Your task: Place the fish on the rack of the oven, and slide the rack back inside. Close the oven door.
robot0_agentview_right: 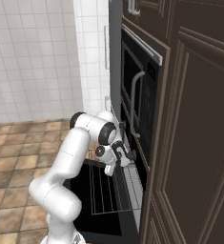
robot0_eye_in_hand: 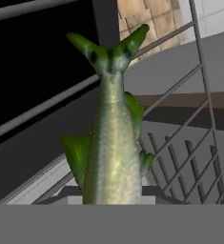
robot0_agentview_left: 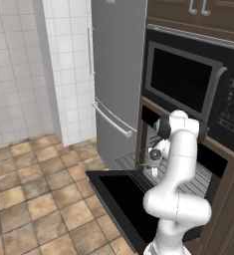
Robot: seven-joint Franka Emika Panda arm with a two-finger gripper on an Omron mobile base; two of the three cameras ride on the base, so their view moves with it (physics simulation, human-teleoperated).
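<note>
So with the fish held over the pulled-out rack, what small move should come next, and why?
Probably lower the fish a little onto the rack, then release. The gripper is shut on the fish above the bars, the rack is slid out over the open oven door, and nothing lies on the bars beneath.

Left base view: from behind-left of the arm, facing forward and down, oven (robot0_agentview_left: 188, 164) at right.
Right base view: behind-right, oven door (robot0_agentview_right: 92, 200) at lower centre.
Shared: rack (robot0_agentview_left: 188, 174), door.
Hand view: close above the rack (robot0_eye_in_hand: 189, 157).
</note>
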